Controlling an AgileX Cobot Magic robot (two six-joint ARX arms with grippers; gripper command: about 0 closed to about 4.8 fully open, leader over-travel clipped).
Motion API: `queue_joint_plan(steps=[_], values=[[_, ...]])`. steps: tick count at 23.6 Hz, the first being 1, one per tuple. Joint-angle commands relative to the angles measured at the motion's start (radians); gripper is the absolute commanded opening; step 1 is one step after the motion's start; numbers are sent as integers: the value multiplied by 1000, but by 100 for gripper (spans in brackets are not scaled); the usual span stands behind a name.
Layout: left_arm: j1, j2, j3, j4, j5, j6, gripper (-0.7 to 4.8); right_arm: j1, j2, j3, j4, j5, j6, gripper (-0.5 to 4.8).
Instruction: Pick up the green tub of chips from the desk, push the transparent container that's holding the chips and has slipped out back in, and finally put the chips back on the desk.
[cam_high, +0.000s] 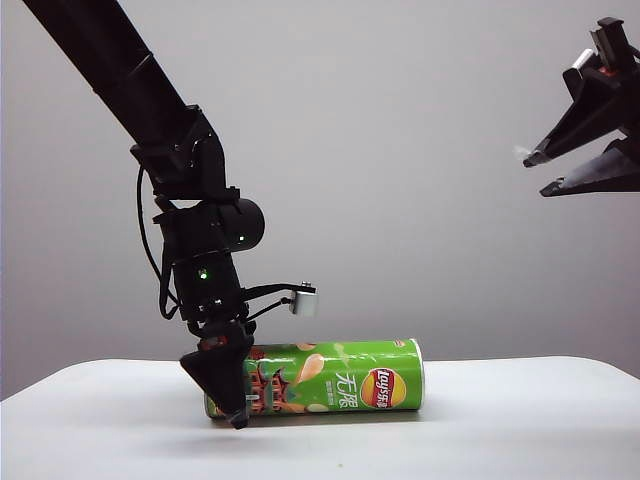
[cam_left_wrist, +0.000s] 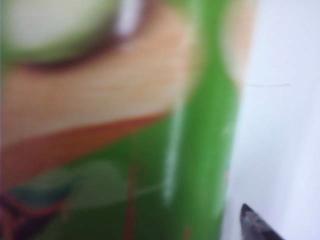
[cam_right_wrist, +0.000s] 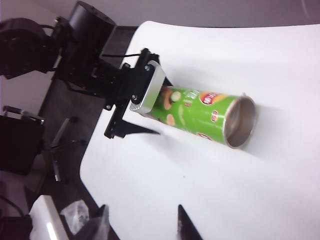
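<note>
Plain grey wall (cam_high: 400, 150) behind, dark floor (cam_right_wrist: 65, 100) beside, crumpled clear plastic (cam_right_wrist: 75, 215) below

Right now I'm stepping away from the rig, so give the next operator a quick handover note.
Left gripper: open, jaws astride the patterned end of the green tub of chips, no grip.
Right gripper: closing, empty, raised well off to the right.
The tub lies on its side on the desk. No transparent container sticks out of its open end.
Left: withdraw the left arm.
</note>
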Motion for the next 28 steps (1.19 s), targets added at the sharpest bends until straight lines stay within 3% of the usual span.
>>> queue_joint_plan(steps=[1, 5, 9, 14, 16, 17, 18, 19, 21, 23, 26, 28], values=[[-4, 3, 3, 13, -50, -68, 479, 0, -5, 2, 3, 5, -9, 171], [-26, -27, 8, 9, -161, -111, 479, 0, -5, 2, 10, 5, -10, 171], [-38, -83, 8, -15, -173, -123, 479, 0, -5, 2, 10, 5, -10, 171], [-43, -207, 8, -190, -199, -169, 479, 0, -5, 2, -12, 5, -10, 171], [-43, -255, 8, -282, -230, -183, 479, 2, -5, 2, -51, 14, -11, 123], [-43, -283, 8, -344, -239, -195, 479, 10, -5, 2, -85, 28, -31, 31], [-43, -306, 8, -398, -239, -202, 479, 22, -6, 2, -121, 43, -71, -14], [-42, -358, 8, -497, -239, -234, 479, 56, -8, 2, -193, 74, -142, -4], [-42, -440, 3, -520, -270, -331, 473, 109, -8, 2, -242, 138, -172, -4], [-42, -497, 0, -506, -299, -395, 424, 135, -12, 2, -245, 150, -168, -4], [-42, -597, 0, -491, -306, -472, 276, 151, -50, 0, -230, 156, -137, -4], [-41, -746, 0, -442, -320, -554, 236, 150, -188, -25, -129, 253, -41, -4]])
